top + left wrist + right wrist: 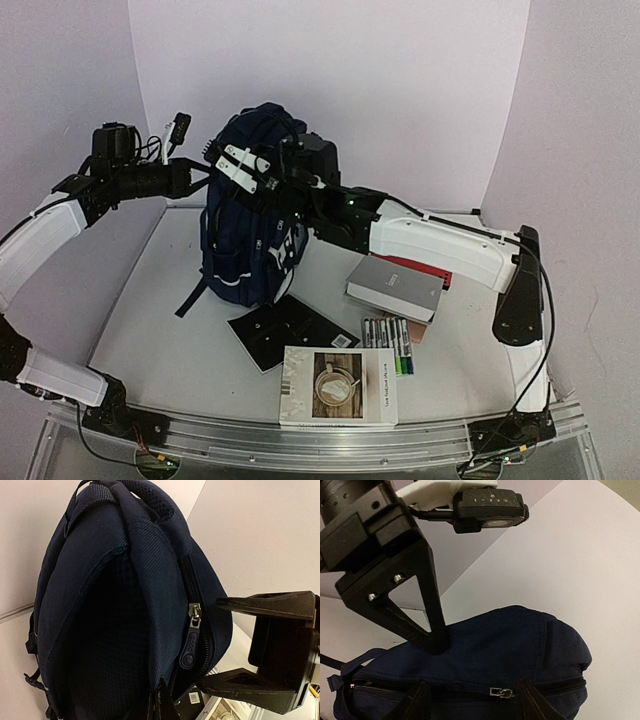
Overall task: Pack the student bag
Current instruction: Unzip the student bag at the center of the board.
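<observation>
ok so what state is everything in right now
student bag, upright, zip looks partly open
left gripper, shut, tip on bag top
right gripper, open, straddling zip slider
front book, closed, flat
grey book, closed, on red one
black notebook, closed, flat
markers, lying in a row

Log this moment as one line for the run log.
student bag: upright on table | left gripper: shut on bag top | right gripper: open, straddling zipper pull | books, pens: unpacked on table
</observation>
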Available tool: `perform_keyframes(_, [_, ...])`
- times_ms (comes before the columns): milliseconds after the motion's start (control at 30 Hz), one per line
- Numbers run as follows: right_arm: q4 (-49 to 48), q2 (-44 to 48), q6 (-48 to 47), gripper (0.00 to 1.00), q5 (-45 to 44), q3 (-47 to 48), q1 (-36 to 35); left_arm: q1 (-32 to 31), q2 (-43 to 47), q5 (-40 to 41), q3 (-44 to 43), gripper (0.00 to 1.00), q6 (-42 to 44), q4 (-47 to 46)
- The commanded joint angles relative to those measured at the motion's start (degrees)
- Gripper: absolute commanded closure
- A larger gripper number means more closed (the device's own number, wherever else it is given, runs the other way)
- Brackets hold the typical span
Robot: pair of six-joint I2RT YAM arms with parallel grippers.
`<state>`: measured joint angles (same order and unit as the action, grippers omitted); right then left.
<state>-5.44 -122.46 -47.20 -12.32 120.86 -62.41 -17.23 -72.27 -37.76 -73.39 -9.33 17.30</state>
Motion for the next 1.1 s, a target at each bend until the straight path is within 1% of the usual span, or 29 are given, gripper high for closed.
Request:
perform_keyframes(0, [-2.47, -1.87, -2.07, 0.45, -6.36, 2.4, -0.21, 0.0, 4.47, -0.25, -1.09, 1.0, -2.0, -5.07])
perform_keyframes(200, [-3.38, -1.31, -4.11, 0.43, -10.35, -0.46, -0.09, -0.04, 4.83, 2.74, -2.15, 1.0, -3.27, -4.54])
perform_keyframes(433, [-7.55, -2.69, -7.27, 0.39, -14.84, -1.04, -0.06, 0.0, 4.42, 1.85, -2.7, 1.0, -3.59, -3.57])
perform_keyframes(533, [-10.26, -2.86, -7.59, 0.38, -15.25, -0.86, 0.0, -0.01, 4.27, 1.45, -2.79, 1.0, -3.51, -3.23])
perform_keyframes(633, [-10.81, -3.0, -6.91, 0.38, -13.83, 0.11, -0.13, 0.01, 3.7, 1.18, -2.97, 1.0, -3.34, -2.46])
perform_keyframes(700, [-10.82, -3.08, -6.7, 0.4, -13.01, 0.74, -0.15, -0.03, 3.38, 1.13, -3.21, 1.0, -3.29, -2.05])
perform_keyframes(833, [-10.82, -3.14, -6.71, 0.46, -11.38, 1.21, -0.3, 0.0, 2.92, 0.95, -3.44, 1.0, -3.55, -1.64])
perform_keyframes(1067, [-10.77, -4.75, -8.99, 0.54, -9.49, 3.13, -0.44, -0.05, 2.28, 0.93, -3.91, 1.0, -3.33, -0.88])
